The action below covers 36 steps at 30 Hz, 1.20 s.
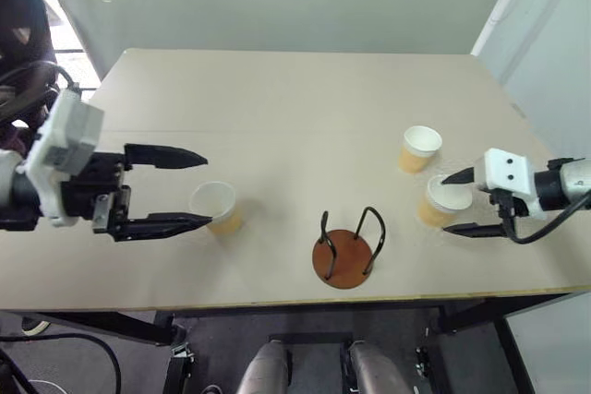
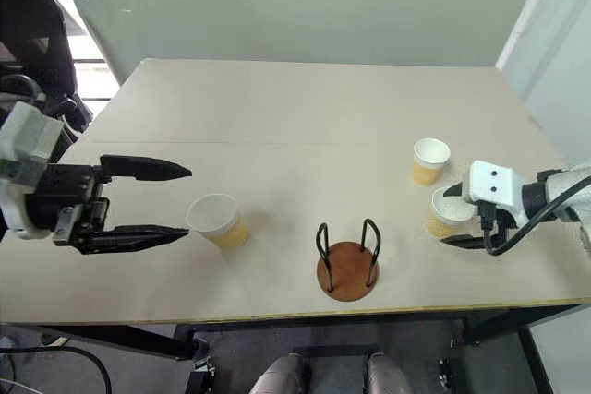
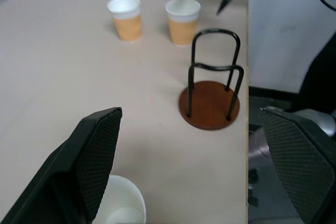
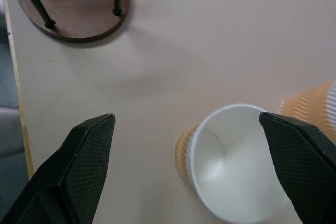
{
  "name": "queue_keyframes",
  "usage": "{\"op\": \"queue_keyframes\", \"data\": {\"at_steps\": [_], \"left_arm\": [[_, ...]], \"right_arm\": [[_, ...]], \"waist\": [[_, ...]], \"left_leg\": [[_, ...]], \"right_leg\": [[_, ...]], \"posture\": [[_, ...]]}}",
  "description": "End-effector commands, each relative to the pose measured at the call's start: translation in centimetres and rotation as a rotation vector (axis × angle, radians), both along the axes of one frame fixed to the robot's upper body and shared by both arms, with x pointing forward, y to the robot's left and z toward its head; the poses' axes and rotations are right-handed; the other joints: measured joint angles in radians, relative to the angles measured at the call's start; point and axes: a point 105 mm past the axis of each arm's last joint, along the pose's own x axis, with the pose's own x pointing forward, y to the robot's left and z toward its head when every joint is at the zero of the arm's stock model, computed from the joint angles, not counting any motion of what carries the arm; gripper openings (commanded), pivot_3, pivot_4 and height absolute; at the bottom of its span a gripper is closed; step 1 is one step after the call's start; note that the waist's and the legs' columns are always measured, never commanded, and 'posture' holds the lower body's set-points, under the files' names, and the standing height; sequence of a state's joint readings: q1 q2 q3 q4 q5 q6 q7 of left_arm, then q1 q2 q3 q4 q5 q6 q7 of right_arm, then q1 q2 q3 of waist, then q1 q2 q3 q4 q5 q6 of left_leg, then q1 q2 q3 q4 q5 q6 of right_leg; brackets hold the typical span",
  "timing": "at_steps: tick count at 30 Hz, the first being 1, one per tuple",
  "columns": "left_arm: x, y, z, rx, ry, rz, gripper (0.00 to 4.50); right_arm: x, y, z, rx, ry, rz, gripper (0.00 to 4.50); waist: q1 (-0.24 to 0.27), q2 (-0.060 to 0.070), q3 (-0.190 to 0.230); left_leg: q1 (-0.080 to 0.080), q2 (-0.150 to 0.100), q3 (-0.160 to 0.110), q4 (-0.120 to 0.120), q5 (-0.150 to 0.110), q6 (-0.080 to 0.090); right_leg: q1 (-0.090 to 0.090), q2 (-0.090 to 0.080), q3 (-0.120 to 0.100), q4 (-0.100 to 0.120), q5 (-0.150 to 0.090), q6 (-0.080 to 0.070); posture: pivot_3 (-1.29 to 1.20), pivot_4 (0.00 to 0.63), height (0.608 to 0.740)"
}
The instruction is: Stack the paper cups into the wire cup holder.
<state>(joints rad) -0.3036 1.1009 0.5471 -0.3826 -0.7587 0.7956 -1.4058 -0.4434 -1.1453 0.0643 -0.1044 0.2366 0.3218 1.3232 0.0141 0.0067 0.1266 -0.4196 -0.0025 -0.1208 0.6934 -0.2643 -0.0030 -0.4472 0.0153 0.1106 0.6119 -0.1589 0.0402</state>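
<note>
- Left eye view shows the wire cup holder [image 1: 347, 248] standing near the front edge of the table [image 1: 295, 99], its round brown base bare and nothing between its two black wire loops, so no cup has been stacked yet.
- All three paper cups stand upright on the table, mouths up: the left cup [image 1: 216, 207] is off to the holder's left, and the other two are well to its right, the far right cup [image 1: 420, 149] just behind the near right cup [image 1: 440, 201].
- The left gripper [image 1: 189, 190] has its jaws spread wide and holds nothing; it hovers beside the left cup, its lower finger tip at the cup's wall, though I cannot tell whether it touches.
- The right gripper [image 1: 448, 202] is also wide and empty; in the right wrist view the near right cup sits between its two fingers [image 4: 79, 171], below them and not pinched.
- Judged from this, the task is at its very start: every cup is left to pick up and drop into the holder, one into the next. The right arm looks best placed for the first grasp.
</note>
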Motion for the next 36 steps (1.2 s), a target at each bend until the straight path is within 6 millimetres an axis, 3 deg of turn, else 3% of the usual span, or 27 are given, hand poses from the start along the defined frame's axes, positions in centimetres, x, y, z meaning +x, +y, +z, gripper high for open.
{"op": "queue_keyframes", "data": {"at_steps": [1, 8, 11, 22, 26, 30, 32, 35, 36], "left_arm": [[-1.0, -0.2, 1.1, 0.005, -0.049, -0.001, 4.47], [-1.8, -0.2, 1.3, 0.017, -0.055, 0.027, 4.47], [-1.9, -0.1, 1.3, 0.021, -0.06, 0.049, 4.5], [-2.0, 0.2, 1.3, 0.037, -0.075, 0.095, 4.5], [-1.9, 0.4, 1.4, 0.038, -0.079, 0.103, 4.5], [-1.7, 0.5, 1.3, 0.039, -0.078, 0.102, 4.5], [-1.4, 0.6, 1.1, 0.04, -0.074, 0.099, 4.5], [-1.0, 0.6, 0.9, 0.04, -0.069, 0.086, 4.5], [-0.8, 0.5, 0.8, 0.04, -0.068, 0.08, 4.5]], "right_arm": [[0.5, -0.2, -0.3, -0.037, -0.014, 0.002, 4.5], [1.4, -0.5, -2.0, -0.081, 0.008, 0.01, 4.5], [1.9, -0.4, -2.4, -0.088, 0.009, 0.016, 3.92], [3.0, -0.2, -2.8, -0.134, -0.002, 0.042, 0.05], [2.3, -0.3, -2.0, -0.155, 0.0, 0.093, 0.05], [0.3, 1.4, 2.5, -0.065, -0.033, 0.233, 0.05], [-0.7, 2.8, 6.4, 0.033, -0.091, 0.307, 0.05], [-3.5, 7.0, 14.1, 0.324, -0.175, 0.48, 0.05], [-4.7, 8.2, 15.6, 0.383, -0.174, 0.543, 0.05]], "waist": [[-0.001, 0.0, 0.0], [-0.006, 0.0, 0.0], [-0.006, 0.0, 0.0], [-0.007, 0.0, 0.0], [-0.007, 0.0, 0.0], [-0.007, 0.001, 0.0], [-0.009, 0.002, 0.001], [-0.014, 0.005, 0.002], [-0.014, 0.004, 0.002]], "left_leg": [[0.0, 0.0, 0.0, 0.0, 0.0, 0.0], [0.0, 0.001, 0.0, -0.001, 0.0, 0.0], [0.0, 0.001, 0.0, -0.002, 0.0, 0.0], [0.001, 0.002, 0.0, -0.008, 0.0, -0.001], [0.001, 0.002, 0.0, -0.01, 0.0, -0.001], [0.001, 0.002, 0.0, -0.012, 0.0, -0.001], [0.001, 0.002, 0.0, -0.012, 0.0, -0.002], [0.0, 0.001, 0.002, -0.013, 0.003, -0.006], [0.001, 0.001, 0.002, -0.015, 0.004, -0.008]], "right_leg": [[0.0, 0.0, 0.0, 0.0, 0.0, 0.0], [-0.002, 0.001, 0.0, 0.001, 0.001, -0.001], [-0.002, 0.001, 0.0, 0.001, 0.001, -0.002], [-0.004, 0.001, 0.0, 0.0, 0.0, -0.004], [-0.005, 0.001, 0.0, 0.0, 0.0, -0.005], [-0.006, 0.001, 0.0, 0.0, -0.001, -0.006], [-0.006, 0.002, 0.0, 0.0, -0.002, -0.007], [-0.008, 0.003, 0.003, 0.001, -0.002, -0.008], [-0.009, 0.003, 0.003, 0.001, -0.002, -0.008]], "posture": [[0.0, 0.15, 0.74], [0.0, 0.15, 0.74], [0.0, 0.15, 0.74], [0.0, 0.15, 0.74], [0.0, 0.15, 0.74], [0.0, 0.15, 0.74], [0.0, 0.15, 0.74], [0.0, 0.15, 0.74], [0.0, 0.15, 0.74]]}}
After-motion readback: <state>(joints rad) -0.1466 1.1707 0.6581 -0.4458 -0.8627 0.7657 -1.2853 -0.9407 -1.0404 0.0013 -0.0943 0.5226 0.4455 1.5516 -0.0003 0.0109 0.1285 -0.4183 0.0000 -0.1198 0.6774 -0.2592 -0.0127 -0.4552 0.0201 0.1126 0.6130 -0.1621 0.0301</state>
